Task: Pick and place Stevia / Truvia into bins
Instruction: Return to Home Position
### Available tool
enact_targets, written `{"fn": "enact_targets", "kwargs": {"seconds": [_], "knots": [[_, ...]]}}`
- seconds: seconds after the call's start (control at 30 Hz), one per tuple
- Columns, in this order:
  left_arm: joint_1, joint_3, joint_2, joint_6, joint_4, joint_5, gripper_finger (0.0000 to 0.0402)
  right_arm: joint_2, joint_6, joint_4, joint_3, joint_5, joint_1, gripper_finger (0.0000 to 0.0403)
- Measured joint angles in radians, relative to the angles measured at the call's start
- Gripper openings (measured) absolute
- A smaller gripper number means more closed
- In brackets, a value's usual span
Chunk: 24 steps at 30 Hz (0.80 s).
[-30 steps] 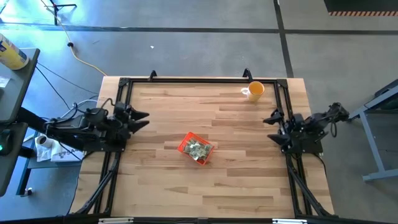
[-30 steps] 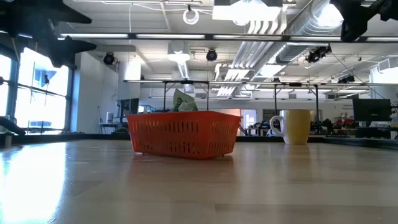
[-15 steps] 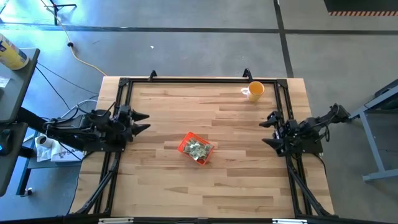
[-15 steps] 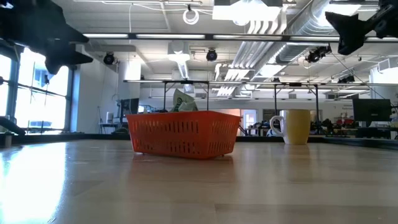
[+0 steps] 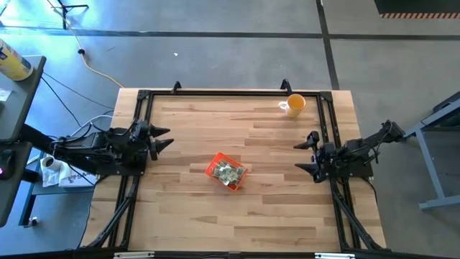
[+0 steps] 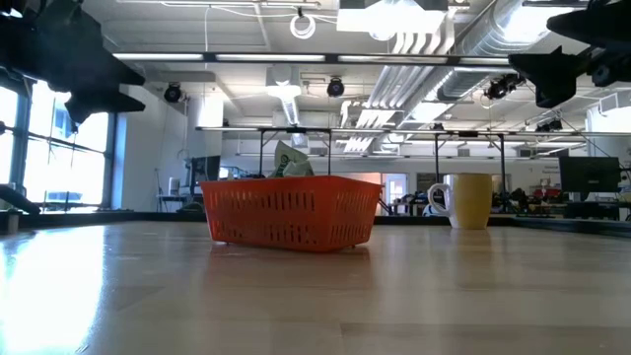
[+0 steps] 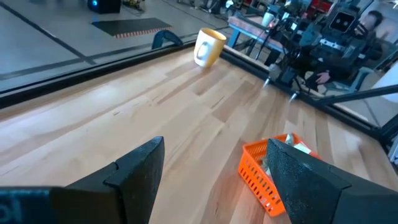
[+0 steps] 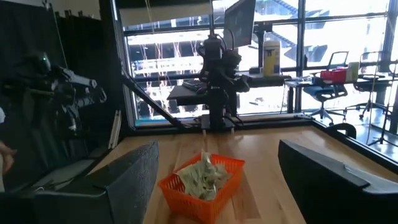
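Looking down on the wooden table (image 5: 273, 208), we are seeing the orange bin (image 5: 213, 166) sitting near the middle, turned at an angle to the table's edges. The pale green and white sweetener packets (image 5: 231, 173) are lying heaped inside it. From table height we are seeing one of them sticking up above the bin's rim. A yellow cup (image 5: 295, 105) is standing near the far right corner, well apart from the bin.

The left gripper (image 5: 167, 138) is hovering over the table's left edge, pointing inward and well apart from the bin. Its jaws are standing open. Through its wrist camera we are seeing its two dark fingers (image 7: 134, 180) spread wide, with the cup showing between them and the bin partly hidden behind one of them.

The right gripper (image 5: 299, 157) is hovering over the right side of the table, also pointing inward, and its jaws are likewise standing wide apart. Between its fingers (image 8: 329, 180) we are seeing the bin with the packets piled in it, and the left arm (image 8: 217, 62) farther off across the table.

From table height, both grippers are showing as dark shapes high in the two top corners, above the bin and the cup.
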Motion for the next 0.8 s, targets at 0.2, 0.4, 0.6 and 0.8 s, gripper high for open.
{"fn": "enact_targets", "kwargs": {"seconds": [0.2, 0.4, 0.6, 0.8], "knots": [[0.0, 0.0, 0.0, 0.0, 0.0, 0.0, 0.0317, 0.0, 0.0, -0.007, 0.0, 0.0, 0.0, 0.0319], [0.0, 0.0, 0.0, 0.0, 0.0, 0.0, 0.0317, 0.0, 0.0, -0.008, 0.0, 0.0, 0.0, 0.0319], [0.0, 0.0, 0.0, 0.0, -0.001, 0.0, 0.0317, 0.0, 0.0, -0.009, -0.001, 0.0, 0.0, 0.0319], [0.0, 0.0, 0.0, 0.0, -0.001, 0.0, 0.0317, 0.0, 0.001, -0.009, -0.001, 0.0, 0.0, 0.0319]]}}
